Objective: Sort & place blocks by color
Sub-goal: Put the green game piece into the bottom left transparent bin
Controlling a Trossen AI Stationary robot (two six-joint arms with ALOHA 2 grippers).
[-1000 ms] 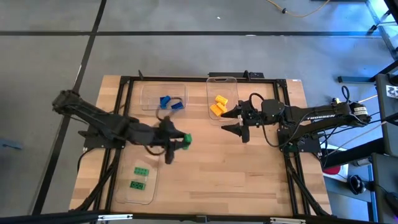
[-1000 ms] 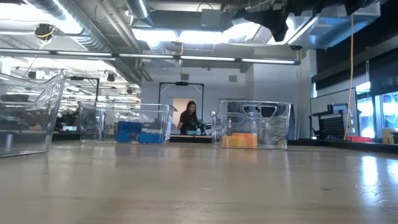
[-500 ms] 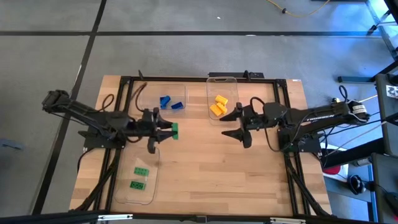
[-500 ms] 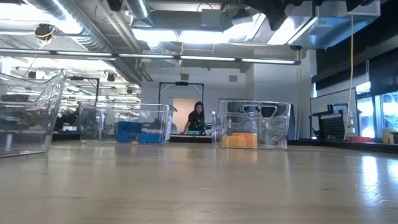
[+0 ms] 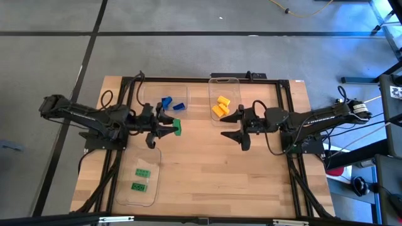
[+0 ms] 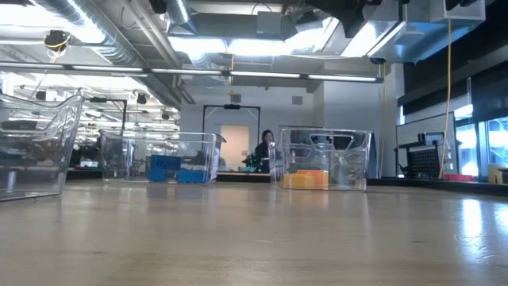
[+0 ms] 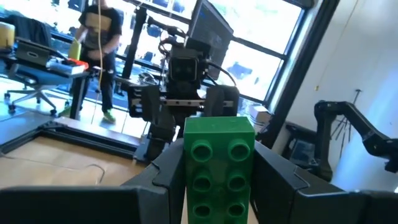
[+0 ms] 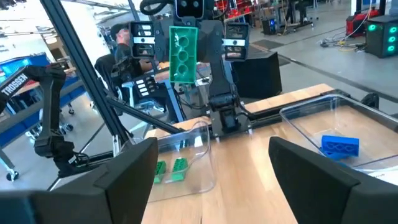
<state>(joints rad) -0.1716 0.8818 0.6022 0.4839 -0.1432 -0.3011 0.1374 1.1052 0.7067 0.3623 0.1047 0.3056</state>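
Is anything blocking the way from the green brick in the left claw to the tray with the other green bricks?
Nothing visible. The left claw holds the green studded brick above bare wood, and the clear plastic tray with two green bricks sits open nearby.

I saw a bright green block (image 7: 220, 168) between my left end effector's (image 5: 168, 129) dark fingers. Two green blocks (image 5: 140, 179) lay in one clear tray, blue blocks (image 5: 171, 103) in another, yellow blocks (image 5: 220, 105) in a third. The bench (image 5: 207, 169) was pale wood, black-framed.
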